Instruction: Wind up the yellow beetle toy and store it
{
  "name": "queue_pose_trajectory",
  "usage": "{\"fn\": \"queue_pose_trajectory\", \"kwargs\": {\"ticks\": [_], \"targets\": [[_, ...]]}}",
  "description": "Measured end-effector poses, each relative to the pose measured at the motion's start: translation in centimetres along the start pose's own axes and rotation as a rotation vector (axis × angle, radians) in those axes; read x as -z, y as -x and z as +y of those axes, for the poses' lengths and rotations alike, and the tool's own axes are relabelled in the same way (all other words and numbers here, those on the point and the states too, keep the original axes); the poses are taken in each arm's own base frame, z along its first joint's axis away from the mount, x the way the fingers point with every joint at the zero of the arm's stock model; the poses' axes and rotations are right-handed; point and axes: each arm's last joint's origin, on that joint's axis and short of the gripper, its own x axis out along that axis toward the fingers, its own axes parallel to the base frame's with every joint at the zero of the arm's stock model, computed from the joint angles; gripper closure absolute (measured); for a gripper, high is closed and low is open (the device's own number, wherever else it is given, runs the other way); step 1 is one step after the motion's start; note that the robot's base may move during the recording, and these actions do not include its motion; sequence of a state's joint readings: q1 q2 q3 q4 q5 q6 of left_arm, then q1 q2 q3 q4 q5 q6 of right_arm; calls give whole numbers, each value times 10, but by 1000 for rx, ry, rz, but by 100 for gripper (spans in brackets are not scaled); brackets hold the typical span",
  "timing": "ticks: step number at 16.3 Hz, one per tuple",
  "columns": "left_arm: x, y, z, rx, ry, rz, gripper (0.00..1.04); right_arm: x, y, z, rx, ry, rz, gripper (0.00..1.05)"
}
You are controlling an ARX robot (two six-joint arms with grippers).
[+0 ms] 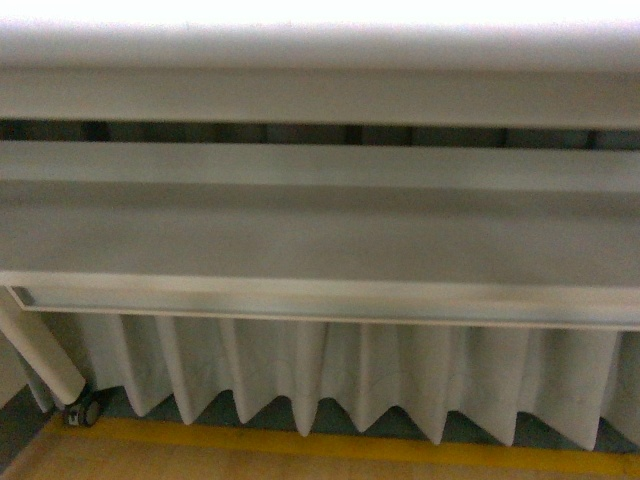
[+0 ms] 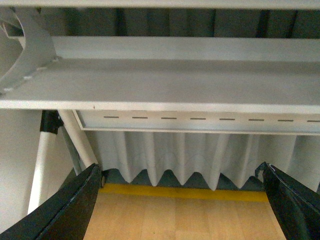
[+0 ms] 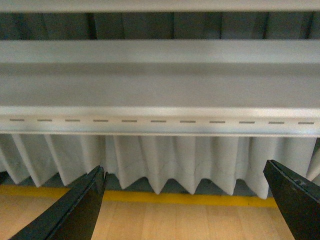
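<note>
White table point(image 1: 300, 230) straight ahead of left gripper point(image 2: 178, 170) and right gripper point(image 3: 185, 167), higher than both sets of fingertips. Long flat boards running crosswise, with a dark gap point(image 1: 300, 132) between the upper two. Front rail point(image 3: 160, 121) marked with a row of short dashes. Pleated white skirt point(image 1: 380, 375) hung under the rail, zigzag hem close above the floor. Pale wood floor point(image 3: 165, 222) beneath and between the fingers. Yellow stripe point(image 3: 175, 199) on it just beyond the fingertips, along the foot of the skirt. Slanted white leg point(image 2: 80, 140) out past the left gripper's outer side, small castor point(image 1: 82, 411) at its foot, down on the floor near the stripe's end.
</note>
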State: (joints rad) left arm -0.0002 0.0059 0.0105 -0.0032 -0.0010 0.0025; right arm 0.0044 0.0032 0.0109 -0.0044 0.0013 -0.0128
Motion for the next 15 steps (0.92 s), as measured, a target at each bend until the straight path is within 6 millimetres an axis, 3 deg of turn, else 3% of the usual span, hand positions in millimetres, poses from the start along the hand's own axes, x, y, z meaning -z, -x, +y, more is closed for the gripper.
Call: {"fn": "queue_pose_trajectory", "kwargs": {"ticks": [15], "targets": [[0, 0, 0, 0, 0, 2, 7, 0, 0, 0, -1, -2, 0, 6]]}}
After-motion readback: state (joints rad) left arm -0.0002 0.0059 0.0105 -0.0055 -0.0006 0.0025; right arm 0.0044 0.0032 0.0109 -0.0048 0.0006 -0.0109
